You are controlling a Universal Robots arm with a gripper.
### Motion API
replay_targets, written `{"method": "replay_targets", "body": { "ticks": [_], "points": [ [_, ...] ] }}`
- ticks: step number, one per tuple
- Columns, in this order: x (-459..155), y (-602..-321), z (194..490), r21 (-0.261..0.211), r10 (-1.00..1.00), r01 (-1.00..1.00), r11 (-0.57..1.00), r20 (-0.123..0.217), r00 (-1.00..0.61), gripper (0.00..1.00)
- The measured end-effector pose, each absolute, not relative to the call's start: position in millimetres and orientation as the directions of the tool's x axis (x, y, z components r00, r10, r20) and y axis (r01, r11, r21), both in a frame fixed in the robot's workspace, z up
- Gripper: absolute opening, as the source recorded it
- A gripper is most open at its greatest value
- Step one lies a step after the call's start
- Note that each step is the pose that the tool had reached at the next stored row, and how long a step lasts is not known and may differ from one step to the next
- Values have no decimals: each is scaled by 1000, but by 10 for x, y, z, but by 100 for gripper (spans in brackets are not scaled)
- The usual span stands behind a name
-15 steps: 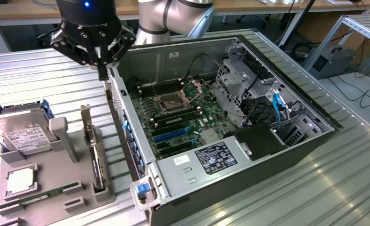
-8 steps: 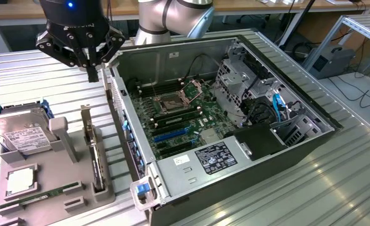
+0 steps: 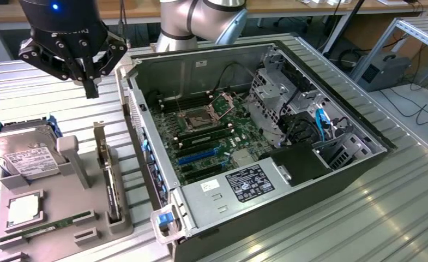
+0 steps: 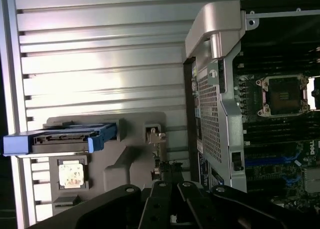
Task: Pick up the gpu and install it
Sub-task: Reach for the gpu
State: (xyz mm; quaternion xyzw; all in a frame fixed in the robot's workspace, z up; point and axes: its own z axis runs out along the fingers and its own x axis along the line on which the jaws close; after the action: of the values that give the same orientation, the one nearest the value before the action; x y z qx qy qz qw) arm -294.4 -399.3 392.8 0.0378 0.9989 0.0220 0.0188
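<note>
The gpu [image 3: 109,173] stands on edge in a slot of the grey holder tray [image 3: 68,218], with its silver bracket [image 3: 100,143] rising at the far end. In the wrist view the gpu [image 4: 164,168] shows edge-on beside the bracket [image 4: 154,135]. My gripper [image 3: 91,87] hangs above the slatted table, beyond the tray's far end and apart from the card. Its fingers point down, shut with nothing between them. The gripper [image 4: 172,211] also appears in the wrist view. The open computer case [image 3: 330,109] lies at the exterior view's right, its motherboard [image 3: 206,139] exposed.
On the holder tray are a silver hard drive [image 3: 23,155] with a white label, a processor chip [image 3: 24,210] and a green memory stick [image 3: 50,224]. The case wall [image 3: 137,142] rises close beside the tray. Blue slots [image 3: 196,157] show on the motherboard.
</note>
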Motion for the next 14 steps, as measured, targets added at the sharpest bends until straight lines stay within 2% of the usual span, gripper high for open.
{"method": "replay_targets", "body": {
  "ticks": [14],
  "points": [
    [-3047,-4398,3928,45,77,75,996,-36,-996,11]
  ]
}}
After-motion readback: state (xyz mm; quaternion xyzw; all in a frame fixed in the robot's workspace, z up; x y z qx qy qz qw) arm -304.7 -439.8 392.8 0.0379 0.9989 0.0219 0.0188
